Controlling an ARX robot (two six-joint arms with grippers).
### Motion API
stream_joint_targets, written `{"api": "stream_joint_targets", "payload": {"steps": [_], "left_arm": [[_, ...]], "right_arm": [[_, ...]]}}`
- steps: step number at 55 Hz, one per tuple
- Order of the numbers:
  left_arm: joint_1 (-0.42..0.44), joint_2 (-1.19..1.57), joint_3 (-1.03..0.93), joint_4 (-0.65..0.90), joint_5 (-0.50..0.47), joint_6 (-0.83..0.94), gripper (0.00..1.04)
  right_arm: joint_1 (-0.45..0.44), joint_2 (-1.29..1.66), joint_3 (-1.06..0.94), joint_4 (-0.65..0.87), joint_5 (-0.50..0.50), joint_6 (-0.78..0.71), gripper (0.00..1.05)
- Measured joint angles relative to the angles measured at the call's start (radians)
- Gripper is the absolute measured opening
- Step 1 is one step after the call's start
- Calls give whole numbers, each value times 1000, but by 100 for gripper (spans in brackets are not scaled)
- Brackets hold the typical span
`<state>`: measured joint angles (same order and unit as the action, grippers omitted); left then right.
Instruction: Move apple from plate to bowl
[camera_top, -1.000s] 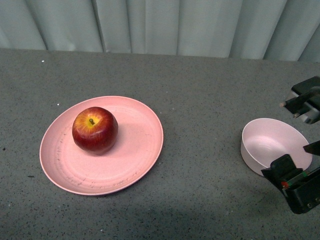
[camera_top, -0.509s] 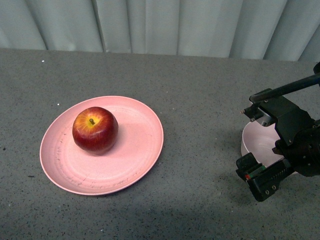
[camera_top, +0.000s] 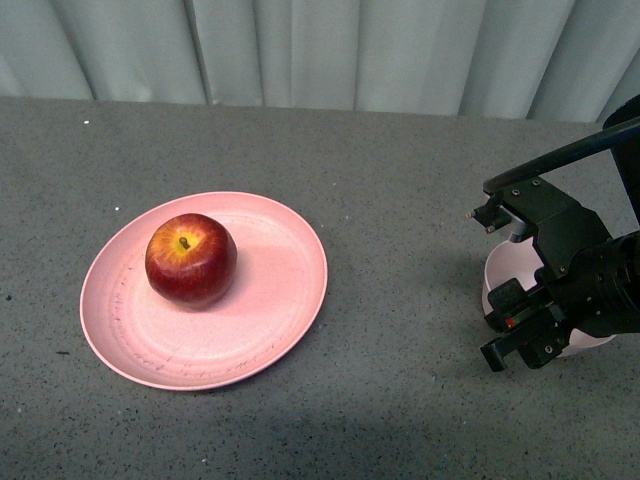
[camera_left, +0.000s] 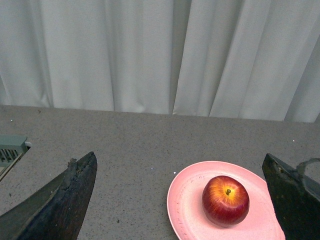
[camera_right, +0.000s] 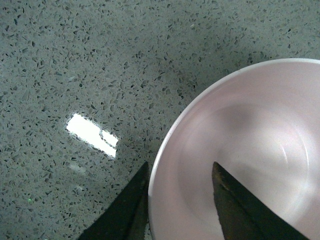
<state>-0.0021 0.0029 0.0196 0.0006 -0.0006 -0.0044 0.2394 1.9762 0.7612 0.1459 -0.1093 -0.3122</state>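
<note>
The dark red apple (camera_top: 190, 259) sits on the left half of the salmon-pink plate (camera_top: 270, 300) at the table's left. The pale pink bowl (camera_top: 503, 266) stands at the right, mostly covered by my right arm. My right gripper (camera_top: 505, 300) is closing and straddles the bowl's near-left rim. In the right wrist view one finger (camera_right: 127, 210) is outside the bowl (camera_right: 260, 125) and the other is inside it, with the gripper (camera_right: 180, 167) empty. My left gripper (camera_left: 178, 157) is wide open and empty, well back from the apple (camera_left: 225, 200) and plate (camera_left: 185, 200). It does not show in the front view.
A grey speckled table (camera_top: 400, 180) runs back to a pale curtain (camera_top: 320, 50). A grey vented object (camera_left: 10, 147) lies at the table's edge in the left wrist view.
My right arm has come in from the right edge and moved left over the bowl, now covering most of it. The apple and plate have not moved.
</note>
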Motion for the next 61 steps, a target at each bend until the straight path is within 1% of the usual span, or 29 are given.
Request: {"api": "stream_joint_targets", "payload": {"steps": [2, 9, 11, 16, 26, 31, 35, 48, 61], "left_arm": [[0, 0, 0, 0, 0, 0, 98], [0, 0, 0, 0, 0, 0, 98], [0, 0, 0, 0, 0, 0, 98], [0, 0, 0, 0, 0, 0, 98], [0, 0, 0, 0, 0, 0, 98], [0, 0, 0, 0, 0, 0, 98], [0, 0, 0, 0, 0, 0, 98], [0, 0, 0, 0, 0, 0, 98], [0, 0, 0, 0, 0, 0, 98]], "right_arm": [[0, 0, 0, -1, 0, 0, 27], [0, -3, -1, -16, 7, -8, 2], [0, -11, -1, -18, 13, -18, 1], [0, -33, -3, -24, 14, -19, 1], [16, -115, -8, -73, -33, -18, 1], [38, -171, -6, -90, -64, -18, 1], [76, -204, 8, -97, -91, -17, 1], [158, -151, 35, -68, -131, 11, 1], [194, -79, 79, -44, -134, 29, 1]]}}
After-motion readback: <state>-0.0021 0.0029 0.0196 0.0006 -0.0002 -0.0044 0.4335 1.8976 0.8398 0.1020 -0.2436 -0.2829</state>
